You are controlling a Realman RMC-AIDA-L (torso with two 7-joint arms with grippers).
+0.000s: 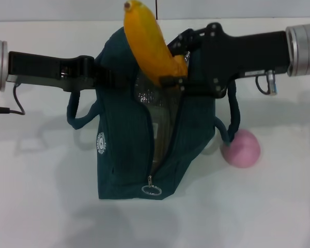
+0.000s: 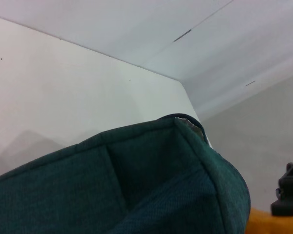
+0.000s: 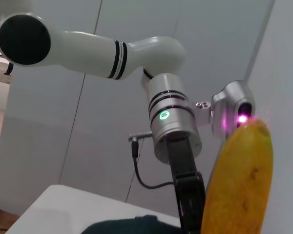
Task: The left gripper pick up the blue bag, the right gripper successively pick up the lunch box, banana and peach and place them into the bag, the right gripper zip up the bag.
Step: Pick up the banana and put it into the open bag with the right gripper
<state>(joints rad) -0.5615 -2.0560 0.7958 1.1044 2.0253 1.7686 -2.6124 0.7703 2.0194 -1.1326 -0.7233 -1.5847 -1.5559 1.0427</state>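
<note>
The dark blue bag (image 1: 124, 150) stands on the white table with its zip open along the top. My left gripper (image 1: 104, 76) is shut on the bag's upper left edge. My right gripper (image 1: 176, 70) is shut on the lower end of the yellow banana (image 1: 147, 44), which is tilted over the bag's open mouth. The pink peach (image 1: 241, 148) lies on the table to the right of the bag. Silvery lining and a pale shape (image 1: 156, 121) show inside the opening; I cannot tell if it is the lunch box. The banana also shows in the right wrist view (image 3: 239, 185), and the bag's fabric in the left wrist view (image 2: 136, 195).
The zip's ring pull (image 1: 151, 190) hangs at the bag's near end. A carrying strap (image 1: 233, 116) loops down on the right, close to the peach, and another strap (image 1: 77, 120) loops on the left. The left arm (image 3: 171, 122) shows in the right wrist view.
</note>
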